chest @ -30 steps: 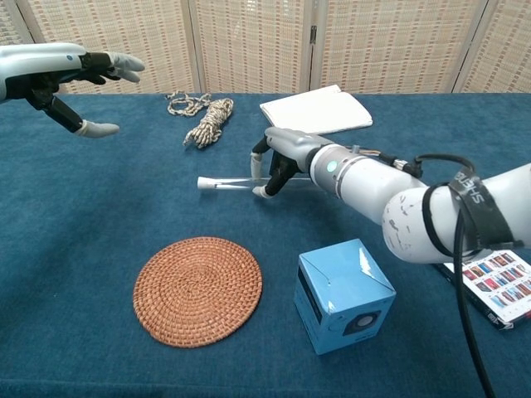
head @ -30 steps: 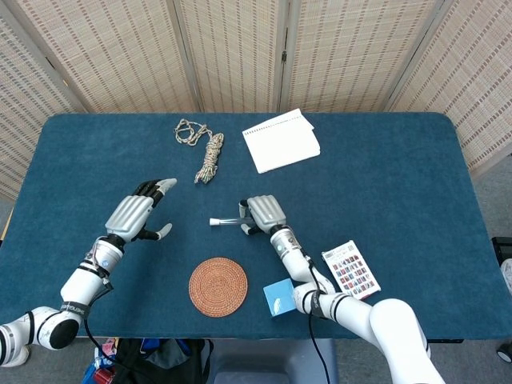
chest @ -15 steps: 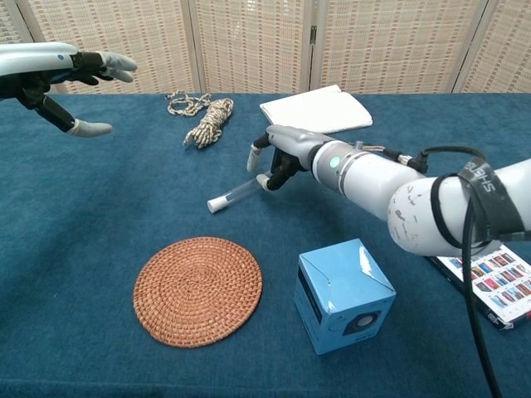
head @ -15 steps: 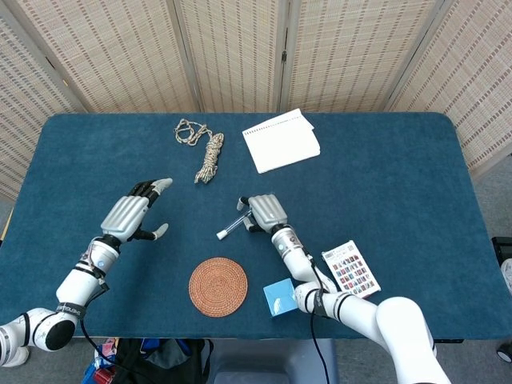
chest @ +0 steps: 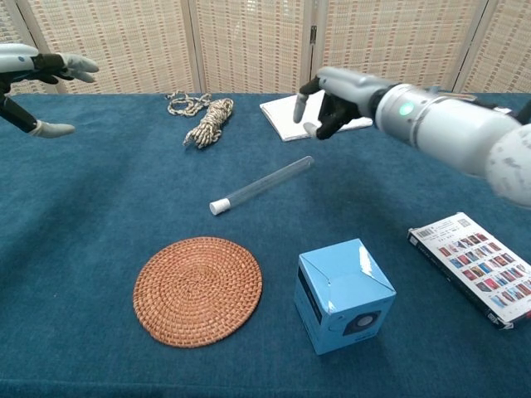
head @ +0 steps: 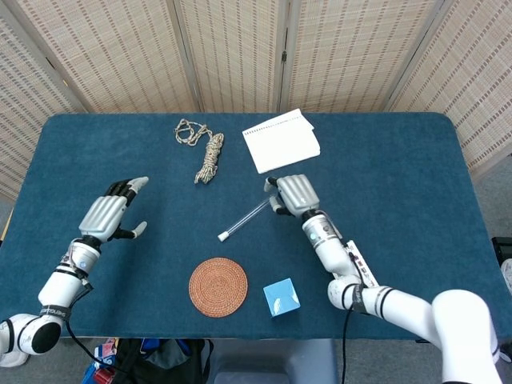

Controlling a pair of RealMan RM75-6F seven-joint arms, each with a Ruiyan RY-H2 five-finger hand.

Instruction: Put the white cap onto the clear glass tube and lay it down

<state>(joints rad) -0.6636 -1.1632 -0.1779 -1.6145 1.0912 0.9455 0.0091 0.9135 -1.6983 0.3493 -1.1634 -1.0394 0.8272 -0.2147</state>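
Nearest the front edge, a glossy light-blue cardboard cube box (chest: 343, 293) and a round woven rattan coaster (chest: 197, 289) were sat on the fuzzy dark-blue cloth table (chest: 99, 207), with a flat printed item (chest: 474, 267) off to the side. Behind them, the clear glass tube (chest: 261, 184) was laid flat and diagonal, its white cap (chest: 219, 206) fitted on the nearer end, nothing touching it. The right hand (chest: 332, 101) was raised just past the far end, fingers loosely curled, nothing held. The left hand (chest: 37, 79) was spread out, empty. Farther back, a coiled beige rope (chest: 202, 118) and white spiral notepad (chest: 319, 112) were seen.
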